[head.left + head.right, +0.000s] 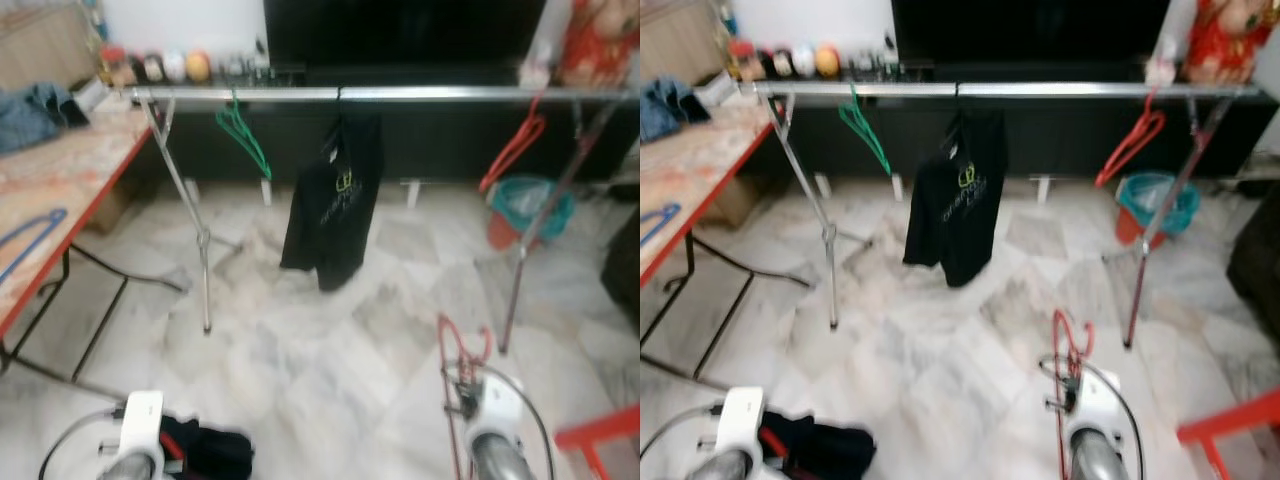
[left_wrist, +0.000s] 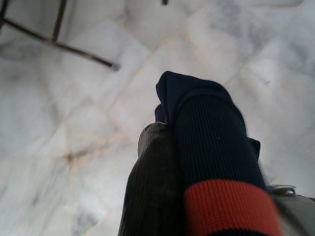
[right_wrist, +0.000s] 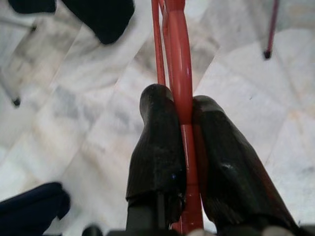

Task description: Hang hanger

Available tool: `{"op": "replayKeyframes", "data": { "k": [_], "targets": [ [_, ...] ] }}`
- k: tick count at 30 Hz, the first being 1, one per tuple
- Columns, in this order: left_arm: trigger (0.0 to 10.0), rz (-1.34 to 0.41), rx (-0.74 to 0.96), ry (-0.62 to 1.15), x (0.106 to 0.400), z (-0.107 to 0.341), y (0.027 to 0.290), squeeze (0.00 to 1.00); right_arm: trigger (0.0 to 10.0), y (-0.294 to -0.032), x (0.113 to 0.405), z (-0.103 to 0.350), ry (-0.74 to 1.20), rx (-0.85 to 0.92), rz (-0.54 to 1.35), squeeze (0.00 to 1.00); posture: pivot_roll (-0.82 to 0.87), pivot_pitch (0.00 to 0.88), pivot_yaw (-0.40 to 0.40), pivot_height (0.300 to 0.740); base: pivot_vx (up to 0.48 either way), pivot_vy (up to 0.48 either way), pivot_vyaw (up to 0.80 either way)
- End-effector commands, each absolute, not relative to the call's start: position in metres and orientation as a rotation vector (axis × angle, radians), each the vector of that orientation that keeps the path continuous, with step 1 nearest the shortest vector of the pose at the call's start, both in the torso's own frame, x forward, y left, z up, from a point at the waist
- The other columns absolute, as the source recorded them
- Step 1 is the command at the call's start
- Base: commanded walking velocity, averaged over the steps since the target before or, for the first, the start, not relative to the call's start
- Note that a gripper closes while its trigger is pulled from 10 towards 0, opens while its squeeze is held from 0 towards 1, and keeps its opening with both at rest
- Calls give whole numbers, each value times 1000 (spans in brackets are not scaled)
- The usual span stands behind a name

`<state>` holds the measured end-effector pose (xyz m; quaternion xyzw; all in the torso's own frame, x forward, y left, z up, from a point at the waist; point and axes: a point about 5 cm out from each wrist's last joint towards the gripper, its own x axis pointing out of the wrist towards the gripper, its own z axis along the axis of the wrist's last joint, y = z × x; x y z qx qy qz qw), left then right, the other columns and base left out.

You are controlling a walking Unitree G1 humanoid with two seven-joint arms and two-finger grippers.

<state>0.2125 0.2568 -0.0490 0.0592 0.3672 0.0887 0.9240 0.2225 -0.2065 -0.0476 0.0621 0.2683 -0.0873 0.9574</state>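
My right gripper [image 3: 182, 101] is shut on the stem of a red hanger [image 3: 179, 59] [image 1: 455, 350], which stands up in front of my right wrist. My left gripper [image 2: 182, 132] is shut on a dark navy garment with a red band [image 2: 211, 142] [image 1: 210, 450]; the cloth covers one finger and bunches by my left wrist. Ahead, a silver clothes rail [image 1: 400, 94] spans the room. On it hang a green hanger [image 1: 243, 132], a black T-shirt [image 1: 335, 200] and another red hanger [image 1: 515, 148]. Both grippers are low and well short of the rail.
A wooden table with a red edge [image 1: 60, 190] runs along my left, with a blue hanger [image 1: 30, 240] and blue clothes on it. A teal bin [image 1: 530, 205] stands behind the rack's right leg. A red frame [image 1: 600, 435] juts in at lower right. Marble floor lies between.
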Motion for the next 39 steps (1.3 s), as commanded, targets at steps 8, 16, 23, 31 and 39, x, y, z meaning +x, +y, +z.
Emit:
{"op": "replayKeyframes", "data": {
  "k": [8,16,23,31,39],
  "targets": [
    [10000,158,119,730,219,-46,254,0,10000,-210,233,-38,496,95,-157,0,-20,33,65,740,-180,0,0],
    [10000,-34,37,568,265,-19,222,0,10000,-206,255,-17,392,49,-41,0,-22,23,64,740,0,0,0],
    [10000,-301,-16,414,308,20,179,0,10000,-193,267,6,303,48,148,0,-31,24,74,740,0,0,0],
    [10000,-412,13,341,336,52,155,0,10000,-167,260,45,234,104,452,0,-48,41,89,740,0,0,0],
    [10000,-402,9,342,347,64,150,0,10000,-155,220,56,361,90,729,0,-62,51,87,740,0,0,0]
  ]
}}
